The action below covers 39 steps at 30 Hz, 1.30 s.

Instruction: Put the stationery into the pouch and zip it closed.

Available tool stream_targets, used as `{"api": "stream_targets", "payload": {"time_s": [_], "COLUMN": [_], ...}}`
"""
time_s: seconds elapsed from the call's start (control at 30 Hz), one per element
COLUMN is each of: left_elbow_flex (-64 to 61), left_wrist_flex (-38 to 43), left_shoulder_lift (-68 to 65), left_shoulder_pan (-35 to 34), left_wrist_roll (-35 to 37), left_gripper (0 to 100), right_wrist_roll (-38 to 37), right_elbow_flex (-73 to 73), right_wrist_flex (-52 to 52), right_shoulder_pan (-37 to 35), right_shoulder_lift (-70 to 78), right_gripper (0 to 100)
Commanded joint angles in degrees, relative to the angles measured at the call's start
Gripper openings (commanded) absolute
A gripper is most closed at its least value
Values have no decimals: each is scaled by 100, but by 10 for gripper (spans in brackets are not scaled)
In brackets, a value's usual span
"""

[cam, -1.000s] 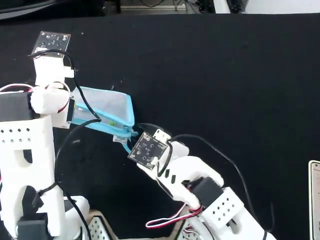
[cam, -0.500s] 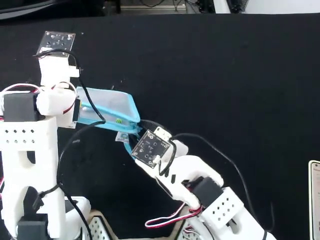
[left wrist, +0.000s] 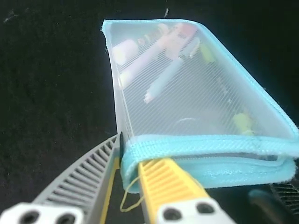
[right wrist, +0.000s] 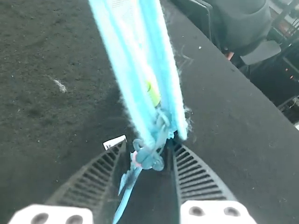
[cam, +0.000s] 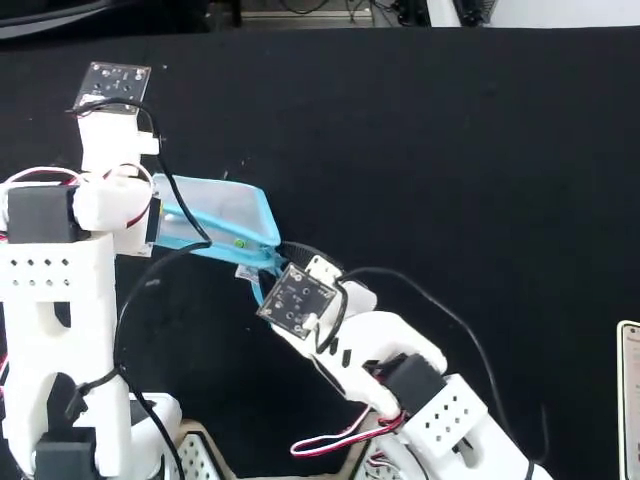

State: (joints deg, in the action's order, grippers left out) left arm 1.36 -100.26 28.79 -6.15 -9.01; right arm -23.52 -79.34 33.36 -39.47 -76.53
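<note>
Right now the left gripper [left wrist: 131, 155] is clamping one corner of the pale blue mesh pouch [left wrist: 187, 98], its grey and yellow fingers [left wrist: 168, 186] pressing on the zip-band edge, while the stationery [left wrist: 161, 70] is lying inside and showing through the mesh. At the opposite end the right gripper [right wrist: 149, 151] is holding part open at the pouch's narrow zip end, with the zip pull [right wrist: 148, 158] dangling between its fingers [right wrist: 196, 177]. Seen from the high view, the pouch is stretching between the two arms toward the left side of the black worktop [cam: 450, 150]. A broad stretch of that worktop is spreading beyond the pouch's far edge and off to the right, where a white object [cam: 630, 400] is sitting at the view's border.
</note>
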Motion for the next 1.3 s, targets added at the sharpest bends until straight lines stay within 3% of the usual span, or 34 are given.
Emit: {"api": "stream_targets", "payload": {"time_s": [0.0,0.23,0.47,0.73,0.9,1.27], "left_elbow_flex": [145,145,145,145,145,145], "left_wrist_flex": [0,0,0,0,0,0], "left_shoulder_lift": [70,70,70,70,70,70], "left_shoulder_pan": [127,127,127,127,127,127], "left_wrist_roll": [53,53,53,53,53,53], "left_gripper": [30,30,30,30,30,30], "right_wrist_roll": [-132,-88,-70,62,53,53], "right_elbow_flex": [303,629,734,479,488,444], "right_wrist_flex": [-202,-519,158,193,264,325], "right_shoulder_pan": [-35,352,325,325,325,334], "right_shoulder_lift": [462,1270,532,92,92,101], "right_gripper": [128,127,127,126,46,105]}}
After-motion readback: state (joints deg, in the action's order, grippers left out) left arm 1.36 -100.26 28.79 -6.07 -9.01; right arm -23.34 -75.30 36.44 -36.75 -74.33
